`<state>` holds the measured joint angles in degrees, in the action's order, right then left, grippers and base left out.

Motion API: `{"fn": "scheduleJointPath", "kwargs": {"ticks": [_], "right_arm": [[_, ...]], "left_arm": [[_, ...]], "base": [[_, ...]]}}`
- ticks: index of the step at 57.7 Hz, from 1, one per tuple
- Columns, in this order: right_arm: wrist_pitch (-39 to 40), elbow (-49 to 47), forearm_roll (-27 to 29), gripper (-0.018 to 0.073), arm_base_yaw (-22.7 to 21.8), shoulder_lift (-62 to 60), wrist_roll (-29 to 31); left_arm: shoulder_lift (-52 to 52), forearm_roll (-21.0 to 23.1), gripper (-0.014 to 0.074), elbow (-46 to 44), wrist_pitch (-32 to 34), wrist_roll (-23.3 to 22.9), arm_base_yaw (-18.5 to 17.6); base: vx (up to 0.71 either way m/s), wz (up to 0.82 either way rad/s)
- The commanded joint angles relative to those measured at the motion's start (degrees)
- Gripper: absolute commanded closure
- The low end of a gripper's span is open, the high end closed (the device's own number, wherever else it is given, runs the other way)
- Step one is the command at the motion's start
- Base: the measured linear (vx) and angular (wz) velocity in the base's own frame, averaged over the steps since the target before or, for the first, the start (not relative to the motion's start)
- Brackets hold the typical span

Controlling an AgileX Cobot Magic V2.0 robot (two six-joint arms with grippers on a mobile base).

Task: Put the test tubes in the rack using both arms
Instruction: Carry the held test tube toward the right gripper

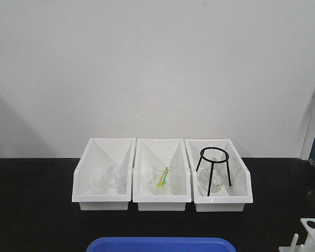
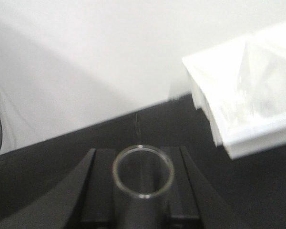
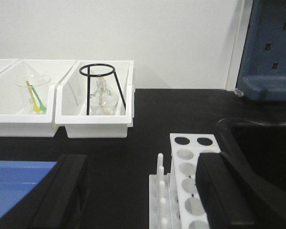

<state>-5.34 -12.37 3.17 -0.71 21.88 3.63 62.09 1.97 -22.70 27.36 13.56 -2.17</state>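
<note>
Clamps a test tube (image 2: 143,174) in the left tool (image 2: 137,153), rim facing the wrist camera, over the black worktop (image 2: 257,186) near a white bin (image 2: 257,136). Spreads the right tool (image 3: 142,164) wide apart by the rack (image 3: 196,148), blue tray (image 3: 14,183) to its left.

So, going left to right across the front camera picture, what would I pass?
Left white bin with clear beakers → middle white bin, a beaker holding yellow-green sticks → right white bin with a black wire tripod → white rack in the corner.
</note>
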Motion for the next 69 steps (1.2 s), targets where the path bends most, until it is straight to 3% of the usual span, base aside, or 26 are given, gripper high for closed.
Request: {"fn": "scheduleJointPath", "kwargs": {"ticks": [1,8,24,28,35,41,51,58,65,69], "right_arm": [[2.5,-2.5,0.2,0.0026,0.0,0.6,0.6],[-0.6,-3.6,0.2,0.0026,0.0,1.3,2.0],[-1.7,-10.2,0.6,0.0026,0.4,10.7,8.0],[-1.9,-12.9,1.5,0.0026,2.8,13.8,9.8],[-1.4,-17.8,2.6,0.0026,11.2,20.0,13.3],[-1.2,-21.9,2.6,0.0026,20.1,26.4,15.2],[-1.2,-28.9,2.6,0.0026,33.2,36.2,15.8],[-0.6,-33.7,2.6,0.0026,37.8,41.8,15.8],[-0.2,-37.8,2.5,0.0026,40.1,46.6,15.8],[-0.1,-39.8,2.6,0.0026,40.1,49.0,15.8]], "left_arm": [[-3.7,0.4,0.0617,-3.3,4.4,-5.8,-0.3],[-4.4,-2.0,0.0617,-8.2,2.5,-14.3,-2.4],[4.2,-22.9,0.0617,-21.5,3.0,-41.9,-13.1],[7.3,-26.8,0.0617,-23.5,5.2,-47.9,-15.3],[12.4,-29.9,0.0617,-25.8,11.2,-55.7,-18.6],[15.8,-29.9,0.0617,-26.0,16.2,-59.3,-20.8],[19.2,-30.0,0.0617,-26.0,17.1,-59.3,-24.1],[20.3,-30.0,0.0617,-26.0,16.4,-60.0,-25.9],[20.9,-30.0,0.0617,-26.0,16.2,-68.3,-26.2],[21.0,-31.2,0.0617,-26.0,16.3,-69.7,-26.4]], "base": [[0.0,0.0],[0.0,0.0],[0.0,0.0],[0.0,0.0],[0.0,0.0],[0.0,0.0],[0.0,0.0],[0.0,0.0],[0.0,0.0],[0.0,0.0]]}}
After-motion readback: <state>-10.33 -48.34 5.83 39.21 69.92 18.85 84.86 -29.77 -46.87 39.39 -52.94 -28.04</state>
